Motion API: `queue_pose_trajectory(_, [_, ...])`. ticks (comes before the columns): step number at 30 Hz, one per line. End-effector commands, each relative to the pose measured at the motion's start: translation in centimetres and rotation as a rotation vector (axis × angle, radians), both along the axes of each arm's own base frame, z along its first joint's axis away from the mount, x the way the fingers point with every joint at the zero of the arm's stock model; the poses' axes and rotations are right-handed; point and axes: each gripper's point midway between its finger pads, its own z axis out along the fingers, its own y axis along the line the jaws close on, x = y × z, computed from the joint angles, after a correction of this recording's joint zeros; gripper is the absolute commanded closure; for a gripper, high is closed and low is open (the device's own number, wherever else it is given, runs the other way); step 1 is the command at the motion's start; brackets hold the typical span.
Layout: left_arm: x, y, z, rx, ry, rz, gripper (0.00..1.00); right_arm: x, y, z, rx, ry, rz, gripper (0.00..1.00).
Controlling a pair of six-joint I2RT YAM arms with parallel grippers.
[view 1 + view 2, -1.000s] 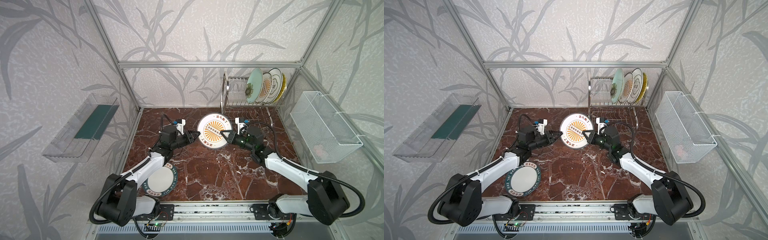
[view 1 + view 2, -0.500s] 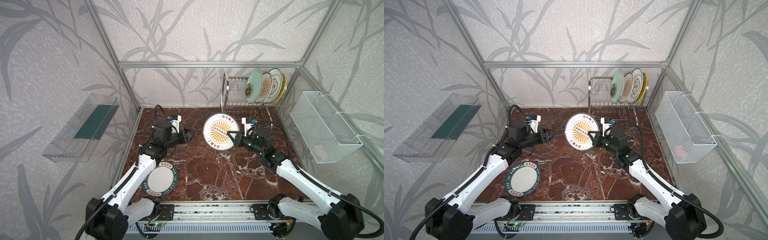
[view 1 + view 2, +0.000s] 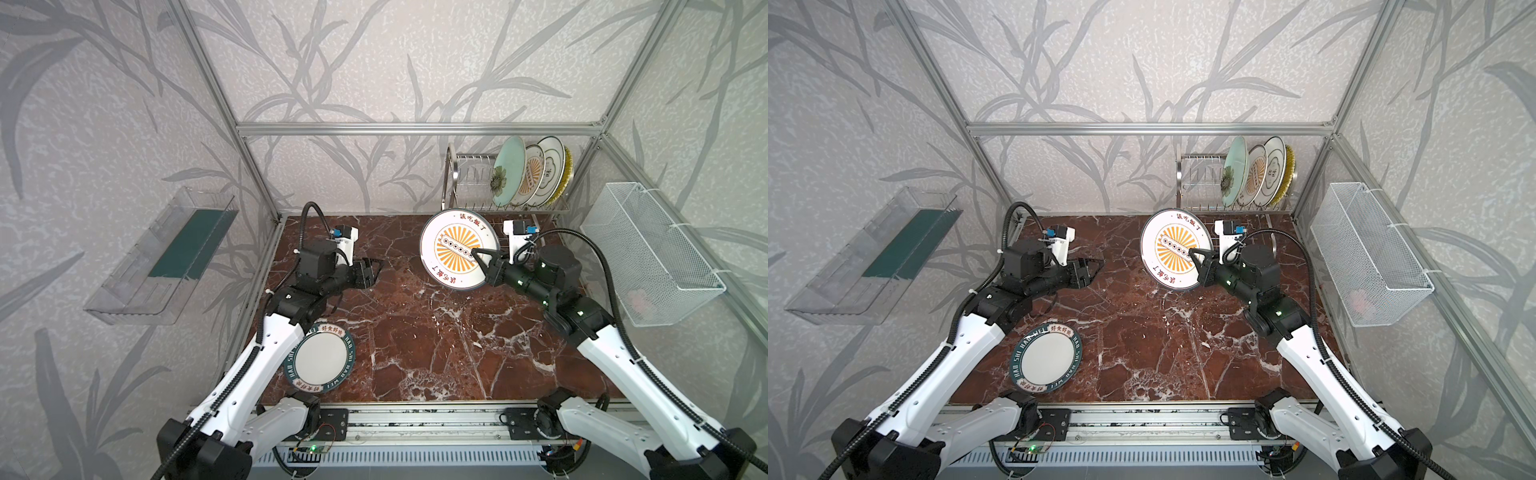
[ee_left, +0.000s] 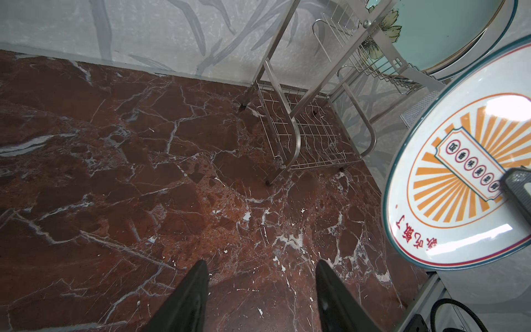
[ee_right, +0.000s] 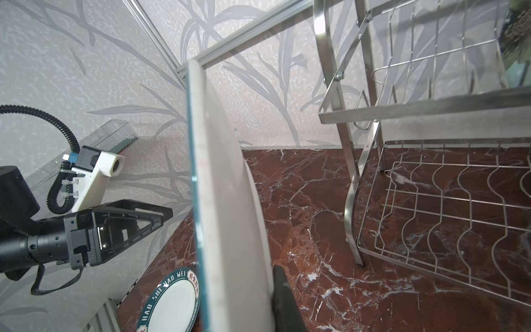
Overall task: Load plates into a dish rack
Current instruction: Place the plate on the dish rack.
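Note:
My right gripper (image 3: 478, 258) (image 3: 1196, 257) is shut on a white plate with an orange sunburst (image 3: 456, 248) (image 3: 1176, 248) (image 4: 459, 184) (image 5: 224, 201). It holds the plate upright on edge above the table, in front of the dish rack (image 3: 469, 183) (image 3: 1200, 174) (image 4: 287, 120) (image 5: 431, 201). One finger (image 5: 283, 293) presses the plate's back. Several plates stand in the rack's top tier, the pale green one (image 3: 509, 168) nearest. A teal-lettered plate (image 3: 322, 357) (image 3: 1046, 357) (image 5: 169, 304) lies flat at the front left. My left gripper (image 3: 372, 272) (image 3: 1094, 270) (image 4: 261, 287) hovers open and empty, well left of the held plate.
A clear plastic tray (image 3: 166, 249) hangs on the left wall. On the right wall is a white mesh basket (image 3: 648, 253). The rack's lower tier (image 5: 445, 207) holds nothing. Aluminium frame posts (image 3: 582, 174) stand just behind the rack.
The left gripper has come away from the sunburst plate's left rim, opened wider and drawn back left. The right arm has carried the plate to the right and up, nearer the rack.

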Motion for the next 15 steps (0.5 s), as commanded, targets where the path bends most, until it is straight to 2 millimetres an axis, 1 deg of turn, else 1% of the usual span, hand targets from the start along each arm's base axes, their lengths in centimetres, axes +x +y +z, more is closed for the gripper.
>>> queue_pose_trajectory(1, [-0.4, 0.5, -0.3, 0.03, -0.007, 0.001, 0.42, -0.5, -1.3, 4.8, 0.01, -0.123, -0.014, 1.0])
queue_pose_trajectory(9, [-0.4, 1.1, -0.2, 0.05, -0.028, 0.024, 0.42, 0.2, -3.3, 9.2, -0.009, -0.21, -0.06, 1.0])
queue_pose_trajectory(15, [-0.3, 0.9, -0.4, 0.033, -0.021, 0.015, 0.42, 0.8, -4.0, 12.4, -0.026, -0.268, -0.092, 1.0])
